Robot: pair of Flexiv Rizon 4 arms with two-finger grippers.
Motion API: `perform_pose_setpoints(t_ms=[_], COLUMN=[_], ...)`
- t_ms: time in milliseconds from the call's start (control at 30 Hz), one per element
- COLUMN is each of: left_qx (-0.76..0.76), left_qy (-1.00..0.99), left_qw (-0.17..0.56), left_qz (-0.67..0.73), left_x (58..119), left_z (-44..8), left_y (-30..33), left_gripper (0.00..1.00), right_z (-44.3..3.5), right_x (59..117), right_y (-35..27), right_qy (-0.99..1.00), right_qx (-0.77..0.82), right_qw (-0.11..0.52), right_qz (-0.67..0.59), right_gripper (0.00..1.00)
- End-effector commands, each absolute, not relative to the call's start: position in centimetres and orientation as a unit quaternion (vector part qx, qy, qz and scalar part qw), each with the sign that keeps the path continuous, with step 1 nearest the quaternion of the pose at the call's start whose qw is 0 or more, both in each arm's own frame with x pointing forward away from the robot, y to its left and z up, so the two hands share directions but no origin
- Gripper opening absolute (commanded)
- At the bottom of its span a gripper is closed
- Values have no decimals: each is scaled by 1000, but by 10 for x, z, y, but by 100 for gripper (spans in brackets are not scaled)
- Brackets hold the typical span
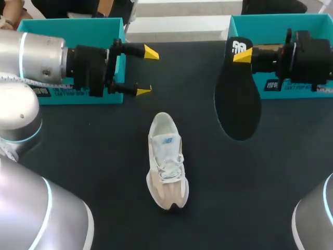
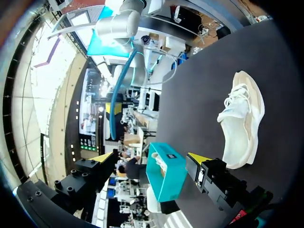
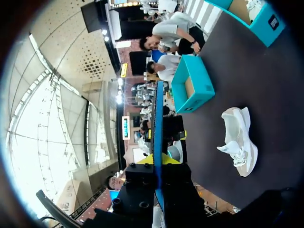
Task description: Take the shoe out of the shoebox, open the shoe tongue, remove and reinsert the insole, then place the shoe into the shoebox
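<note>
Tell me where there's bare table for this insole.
Bare table flanks the shoe: left, in front of the left shoebox; right, in front of the insole. Crowded at the back by the left end effector and right end effector.

There are two white sneakers [image 1: 167,161] and one black insole [image 1: 238,99]. Two teal shoeboxes stand here: left shoebox [image 1: 67,22], right shoebox [image 1: 260,23].
</note>
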State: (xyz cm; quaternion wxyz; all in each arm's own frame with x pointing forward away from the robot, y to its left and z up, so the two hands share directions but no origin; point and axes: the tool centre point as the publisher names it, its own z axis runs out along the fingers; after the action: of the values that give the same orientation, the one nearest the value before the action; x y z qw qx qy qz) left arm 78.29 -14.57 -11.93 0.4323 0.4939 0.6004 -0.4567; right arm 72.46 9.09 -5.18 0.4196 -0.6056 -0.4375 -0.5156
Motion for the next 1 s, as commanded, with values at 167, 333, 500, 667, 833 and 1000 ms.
perform_pose_setpoints(t_ms=[167, 333, 500, 667, 833, 1000], left_qx=[453, 453, 453, 452, 466, 483], left_qy=[547, 547, 547, 532, 510, 486], left_qw=[486, 486, 486, 493, 500, 512], left_qz=[-509, -509, -509, -520, -523, -518], left_x=[780, 780, 780, 777, 773, 761], left_z=[-117, -117, -117, -116, -114, -114], left_y=[-151, -151, -151, -154, -156, -166], left_gripper=[100, 100, 100, 100, 100, 100], right_z=[-57, -57, -57, -69, -76, -92], right_x=[716, 716, 716, 738, 757, 797], right_y=[95, 95, 95, 101, 101, 102], right_qy=[-420, -420, -420, -414, -404, -398], right_qx=[-610, -610, -610, -615, -622, -625], right_qw=[409, 409, 409, 427, 435, 453], right_qz=[-532, -532, -532, -517, -510, -495], right_gripper=[0, 0, 0, 0, 0, 0])
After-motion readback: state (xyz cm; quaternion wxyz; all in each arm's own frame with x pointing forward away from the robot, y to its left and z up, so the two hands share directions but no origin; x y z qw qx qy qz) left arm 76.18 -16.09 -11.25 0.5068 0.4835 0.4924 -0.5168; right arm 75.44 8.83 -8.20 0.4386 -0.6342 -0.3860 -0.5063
